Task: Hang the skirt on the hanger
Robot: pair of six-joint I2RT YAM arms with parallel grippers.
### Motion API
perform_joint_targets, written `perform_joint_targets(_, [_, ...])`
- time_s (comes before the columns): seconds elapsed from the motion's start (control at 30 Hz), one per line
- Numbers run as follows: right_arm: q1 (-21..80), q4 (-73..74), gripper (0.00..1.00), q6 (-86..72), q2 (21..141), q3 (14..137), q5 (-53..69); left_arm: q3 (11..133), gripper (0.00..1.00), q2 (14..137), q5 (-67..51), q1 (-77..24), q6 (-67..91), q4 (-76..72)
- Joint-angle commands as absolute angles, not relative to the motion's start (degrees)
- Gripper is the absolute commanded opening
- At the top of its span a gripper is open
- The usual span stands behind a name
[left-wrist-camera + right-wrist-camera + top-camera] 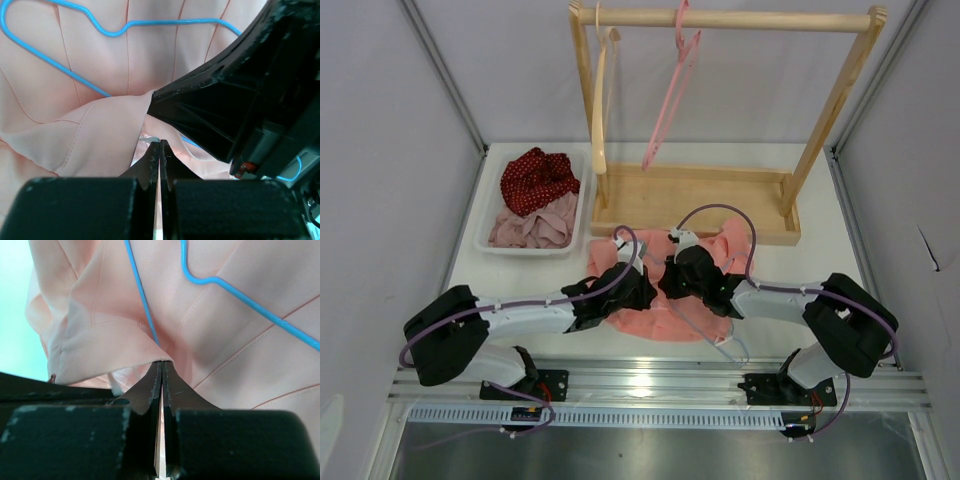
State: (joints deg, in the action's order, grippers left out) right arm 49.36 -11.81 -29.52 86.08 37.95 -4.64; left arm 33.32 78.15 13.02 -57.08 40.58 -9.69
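Skirt fold pinched in right claw; left claw closed, hold unclear; hanger partly hidden under fabric.

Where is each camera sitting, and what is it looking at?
Top external: above and behind the bases, looking down at the table, wooden rack and skirt; left arm and right arm show.
Left wrist: on the left arm, facing the skirt past its shut left gripper; the right gripper shows too.
Right wrist: on the right arm, facing a skirt fold that its shut gripper pinches.
Shared: both wrist views show the blue hanger on the skirt.
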Motion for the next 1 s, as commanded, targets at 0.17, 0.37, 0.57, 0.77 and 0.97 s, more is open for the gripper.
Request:
perform_joint_targets(0.17, [49.1, -12.5, 0.00, -28.0, 87.4, 40.7, -4.8, 32.1, 0.00, 73.2, 9.3, -55.1, 38.7, -8.1])
perform_joint_targets(0.37, [49.2, -12.5, 0.00, -28.0, 87.7, 40.6, -4.8, 30.9, 0.00, 69.0, 9.2, -52.9, 39.9, -8.0])
perform_joint_targets(0.57, [49.2, -12.4, 0.00, -27.7, 88.5, 40.9, -4.9, 30.8, 0.00, 65.8, 8.6, -50.0, 39.7, -7.2])
perform_joint_targets(0.77, [50.0, -12.7, 0.00, -27.8, 89.1, 40.9, -5.1, 29.8, 0.00, 65.0, 9.7, -46.1, 41.2, -6.3])
perform_joint_targets(0.97, [50.6, -12.0, 0.00, -27.9, 88.7, 41.4, -5.9, 30.1, 0.00, 68.1, 8.0, -44.0, 41.7, -8.8])
